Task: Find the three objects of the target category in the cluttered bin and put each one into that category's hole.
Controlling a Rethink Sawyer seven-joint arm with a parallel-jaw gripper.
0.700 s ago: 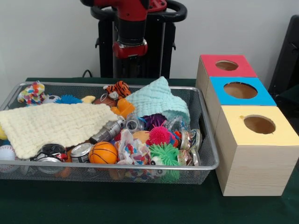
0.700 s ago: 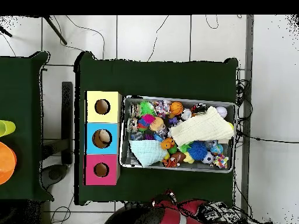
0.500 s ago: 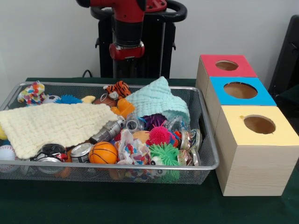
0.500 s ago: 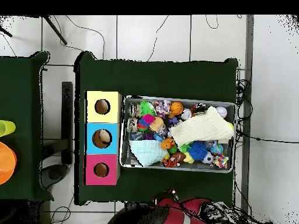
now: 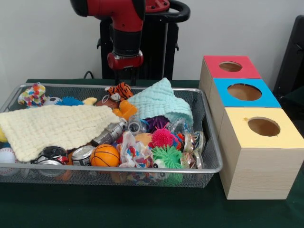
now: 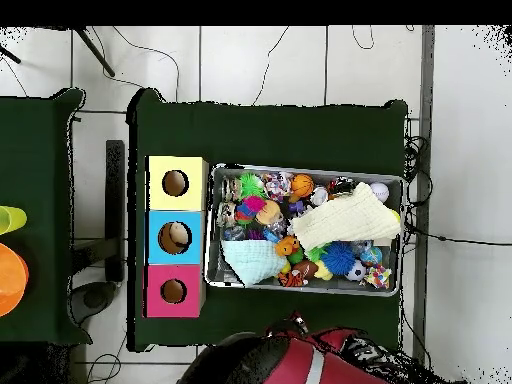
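The wire mesh bin (image 5: 142, 169) fills the left of the table, packed with toys; it also shows in the overhead view (image 6: 305, 169). The orange striped tiger (image 5: 121, 90) lies at the bin's far edge, beside a mint cloth (image 5: 159, 103). A pale yellow toy (image 5: 89, 100) peeks out past a cream cloth (image 5: 52, 126). The red-topped box's hole (image 5: 231, 66) is at the far right; it also shows in the overhead view (image 6: 173, 291). My gripper (image 5: 126, 78) hangs under the red wrist, just above and behind the tiger, dark against the pedestal.
Blue-topped box (image 5: 244, 91) and yellow-topped box (image 5: 263, 127) stand in a row in front of the red one. The bin also holds an orange studded block (image 5: 124, 109), spiky balls (image 5: 163, 138), a small basketball (image 5: 104, 155) and cans (image 5: 81, 153).
The arm's wrist has come lower and a little to the left in the front view, towards the bin's far edge. In the overhead view more of the red arm shows. The toys have not moved.
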